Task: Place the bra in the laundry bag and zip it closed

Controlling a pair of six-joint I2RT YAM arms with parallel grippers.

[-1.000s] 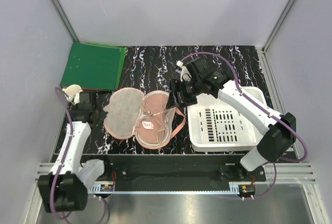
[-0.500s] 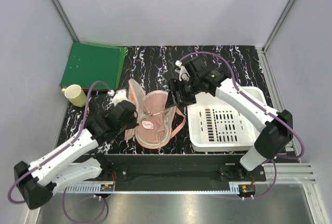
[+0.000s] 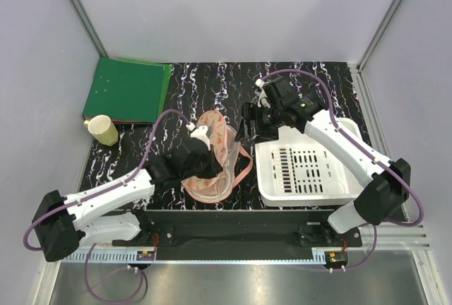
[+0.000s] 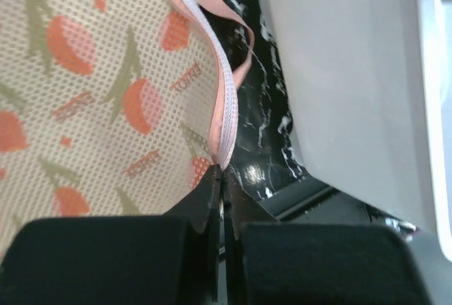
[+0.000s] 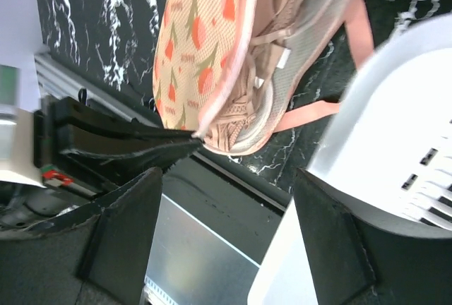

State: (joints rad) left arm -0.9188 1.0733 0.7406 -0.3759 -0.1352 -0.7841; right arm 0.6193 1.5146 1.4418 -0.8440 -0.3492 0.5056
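Peach laundry bag [image 4: 92, 93] rim pinched between left fingers [image 4: 219, 181]; right fingers [image 3: 249, 133] wide apart, empty, beside.

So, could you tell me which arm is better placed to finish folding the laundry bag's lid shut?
Left. The left end effector pinches the laundry bag by its zipper edge, lid half folded over the bra; the right end effector hangs open beside it, holding nothing.

Small orange words repeat across the laundry bag [image 4: 106, 93] fabric, frame left; none can be read for certain.
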